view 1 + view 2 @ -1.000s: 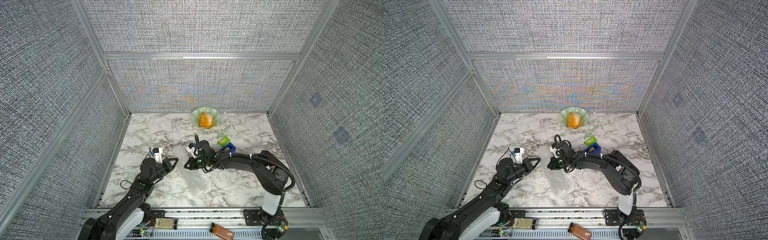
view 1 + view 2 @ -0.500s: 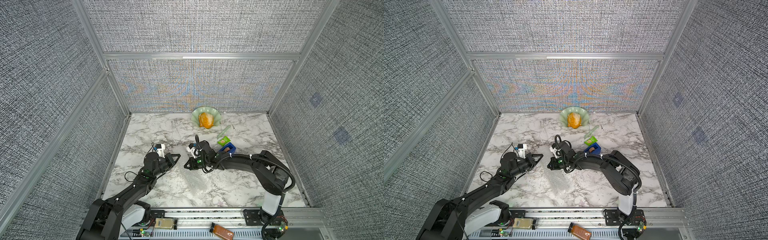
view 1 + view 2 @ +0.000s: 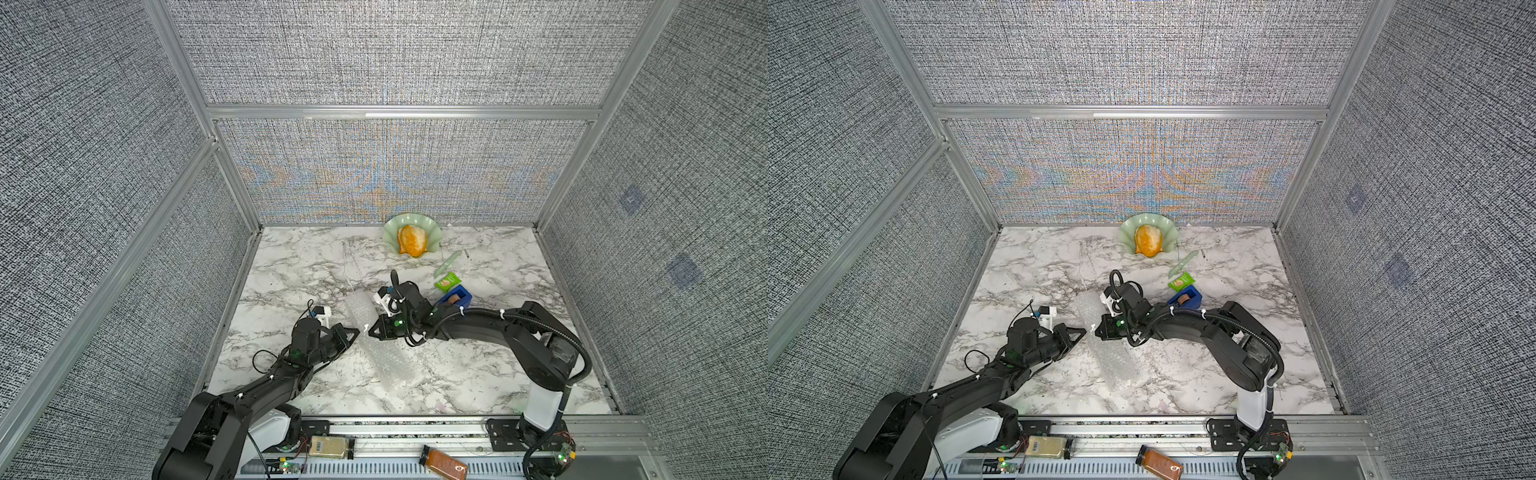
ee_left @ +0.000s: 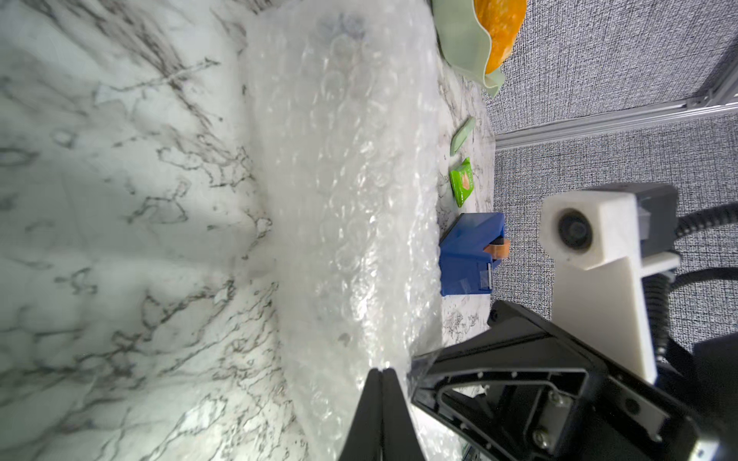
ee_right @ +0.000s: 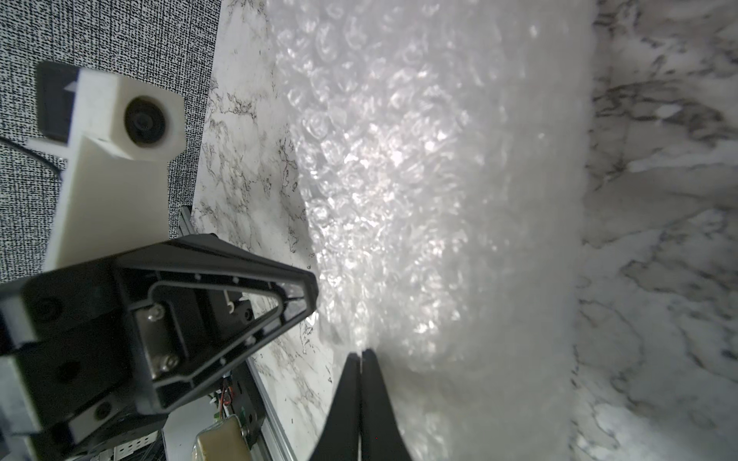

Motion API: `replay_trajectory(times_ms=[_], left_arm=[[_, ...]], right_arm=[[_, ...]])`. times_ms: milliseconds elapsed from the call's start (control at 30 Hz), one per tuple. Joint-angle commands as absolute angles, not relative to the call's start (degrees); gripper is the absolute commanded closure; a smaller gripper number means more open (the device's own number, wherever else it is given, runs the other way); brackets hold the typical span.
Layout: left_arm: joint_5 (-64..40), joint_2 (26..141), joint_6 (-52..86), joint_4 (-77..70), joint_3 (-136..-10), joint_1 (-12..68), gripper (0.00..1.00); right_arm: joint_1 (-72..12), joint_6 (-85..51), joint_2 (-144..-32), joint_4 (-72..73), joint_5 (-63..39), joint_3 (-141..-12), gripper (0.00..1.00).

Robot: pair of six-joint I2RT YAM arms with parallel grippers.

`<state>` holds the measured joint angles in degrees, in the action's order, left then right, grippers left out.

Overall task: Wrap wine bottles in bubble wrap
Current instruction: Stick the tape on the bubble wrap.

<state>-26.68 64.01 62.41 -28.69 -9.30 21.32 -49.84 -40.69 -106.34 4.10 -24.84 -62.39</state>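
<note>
Bubble wrap lies as a long, loose roll in the middle of the marble table, running from the far side toward the front rail, with the blue tape dispenser off on the right arm's side. We note the left gripper and right gripper facing each other across the roll near the middle of its length, tips nearly meeting. Both have their jaws pressed together; whether either nips the film we cannot tell.
</note>
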Motion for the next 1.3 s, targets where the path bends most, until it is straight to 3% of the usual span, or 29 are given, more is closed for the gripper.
replay_trajectory(times_ms=[0,167,600,1100,1267], left_arm=[[-26.22,64.41,61.67,-31.07,-9.49,21.36,1.0],[-26.4,65.43,61.69,-32.33,-9.45,21.36,1.0],[-25.88,68.33,60.78,-32.57,-11.26,21.86,1.0],[-25.19,69.94,61.53,-34.0,-11.88,23.31,1.0],[-24.96,69.61,61.57,-33.69,-12.09,23.49,1.0]], right_arm=[[-49.92,-40.99,-106.62,-0.03,-23.32,-62.4,1.0],[-50.1,-40.7,-105.88,-1.14,-22.51,-62.71,1.0],[-50.88,-38.22,-104.24,-5.8,-19.28,-64.83,0.82],[-51.42,-36.46,-101.94,-9.31,-15.73,-66.61,0.81],[-51.39,-36.95,-103.28,-8.82,-16.84,-66.2,0.86]])
